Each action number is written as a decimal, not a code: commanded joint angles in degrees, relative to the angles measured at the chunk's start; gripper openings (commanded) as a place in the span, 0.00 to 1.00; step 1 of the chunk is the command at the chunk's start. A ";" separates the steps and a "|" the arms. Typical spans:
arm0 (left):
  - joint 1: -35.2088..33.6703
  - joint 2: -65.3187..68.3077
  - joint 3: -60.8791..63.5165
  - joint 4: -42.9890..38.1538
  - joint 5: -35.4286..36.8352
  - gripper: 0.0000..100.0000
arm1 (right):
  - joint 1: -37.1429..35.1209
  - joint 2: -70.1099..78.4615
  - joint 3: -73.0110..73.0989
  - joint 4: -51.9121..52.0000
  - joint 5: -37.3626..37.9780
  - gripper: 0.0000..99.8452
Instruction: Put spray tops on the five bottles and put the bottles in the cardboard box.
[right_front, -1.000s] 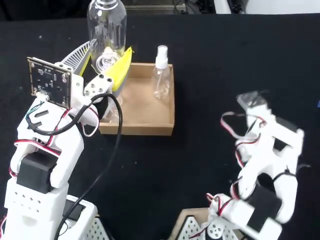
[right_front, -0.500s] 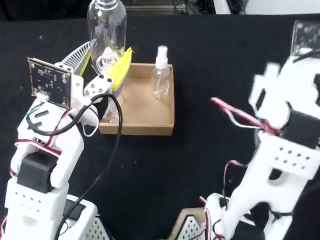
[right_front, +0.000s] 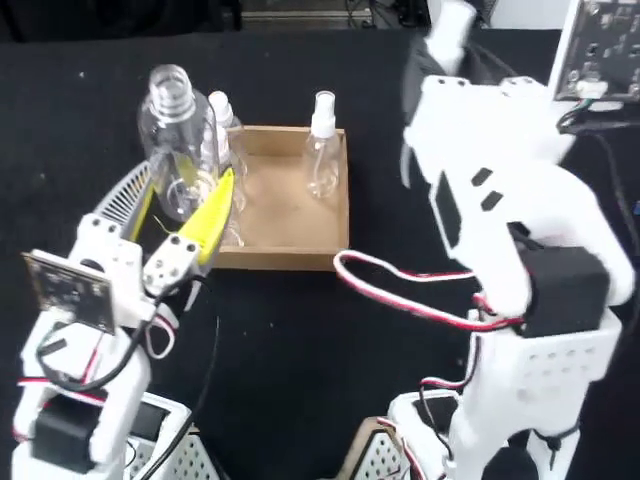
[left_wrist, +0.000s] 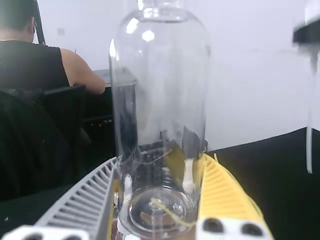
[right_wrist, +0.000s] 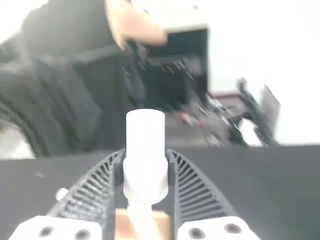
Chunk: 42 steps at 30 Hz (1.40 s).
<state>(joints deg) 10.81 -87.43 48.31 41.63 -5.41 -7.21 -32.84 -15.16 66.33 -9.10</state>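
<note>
My left gripper (right_front: 186, 188) is shut on a clear bottle (right_front: 176, 135) with a bare threaded neck, held upright just left of the cardboard box (right_front: 290, 215). In the left wrist view the bottle (left_wrist: 160, 100) stands between the grey and yellow fingers (left_wrist: 225, 200). My right gripper (right_wrist: 146, 155) is shut on a white spray top (right_wrist: 145, 150), and a strip of the cardboard box (right_wrist: 142, 222) lies below it. In the high view the right arm is raised, with its gripper (right_front: 447, 30) blurred near the back. Several capped bottles (right_front: 322, 150) (right_front: 222, 125) stand in the box.
The black table (right_front: 300, 330) spreads in front of the box. The right arm's white body (right_front: 520, 220) fills the space right of the box. A thin white tube (left_wrist: 310, 125) hangs blurred at the edge of the left wrist view.
The left arm has pulled the bottle forward and left, off the box's back corner. The right arm has swung up from low at the right to high at the back.
</note>
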 joint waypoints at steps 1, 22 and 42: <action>-0.40 -9.67 12.00 -9.14 -0.62 0.09 | -5.71 -3.74 -5.32 -4.22 -0.44 0.01; 1.63 -16.44 37.23 -29.71 -0.26 0.09 | -26.55 -9.19 -8.40 -15.12 -0.09 0.01; 11.30 -17.23 41.19 -31.38 -0.70 0.09 | -26.81 -10.15 -4.44 -17.49 -0.35 0.01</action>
<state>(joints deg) 21.27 -103.87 90.33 11.56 -5.41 -33.14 -42.33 -20.79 50.42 -9.10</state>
